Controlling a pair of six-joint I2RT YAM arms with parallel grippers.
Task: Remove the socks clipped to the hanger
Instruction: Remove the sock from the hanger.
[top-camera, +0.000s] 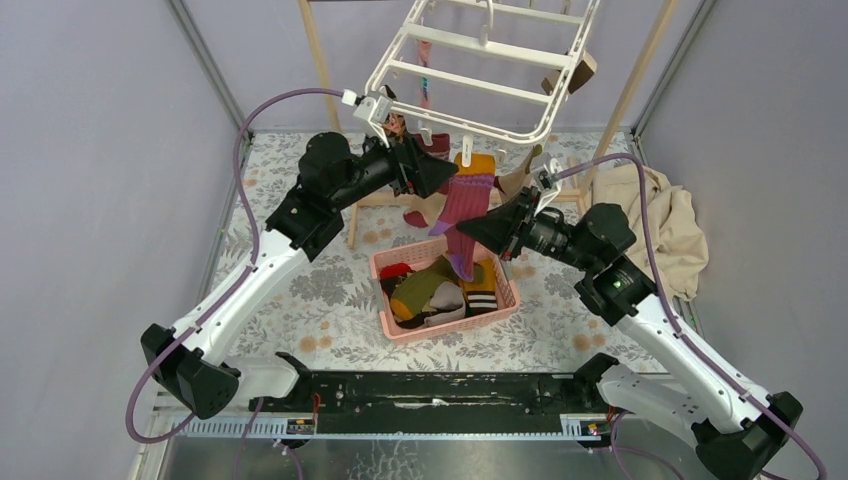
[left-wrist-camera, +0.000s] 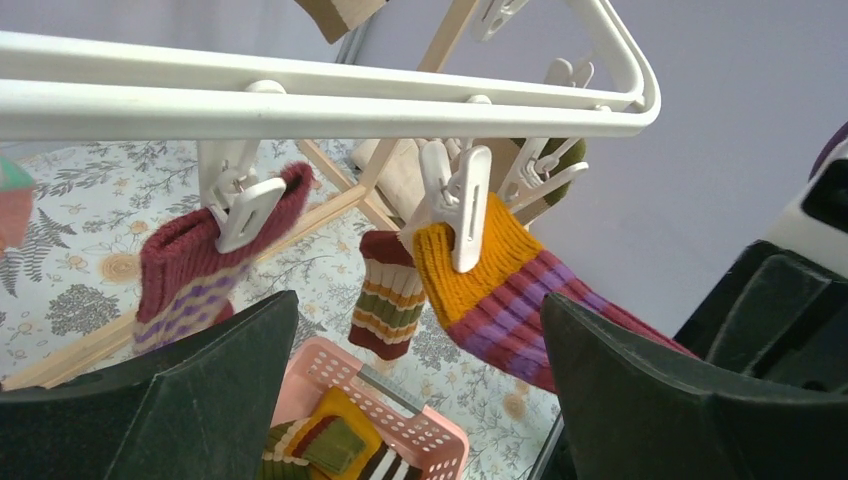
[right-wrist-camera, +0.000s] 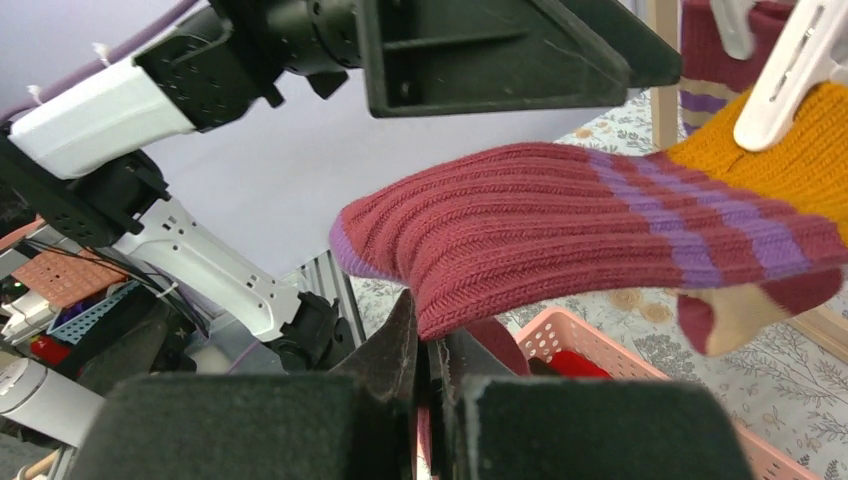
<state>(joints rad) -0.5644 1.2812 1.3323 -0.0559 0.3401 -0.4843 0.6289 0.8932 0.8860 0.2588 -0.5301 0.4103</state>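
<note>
Indoors, floral tabletop (top-camera: 330, 290), lilac walls (top-camera: 100, 150), left fingers (top-camera: 430, 172) wide apart, empty, right fingers (right-wrist-camera: 418, 385) pinching maroon sock (right-wrist-camera: 520, 230)

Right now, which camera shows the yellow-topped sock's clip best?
The left wrist view: the white clip is whole, close, biting the yellow-topped sock. The right wrist view cuts it off at the edge; the top view shows it tiny.

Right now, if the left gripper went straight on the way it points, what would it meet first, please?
Probably the orange-cuffed sock under its white clip, ahead of the left gripper; the striped sock beside it seems farther back, though depth is unclear.
</note>
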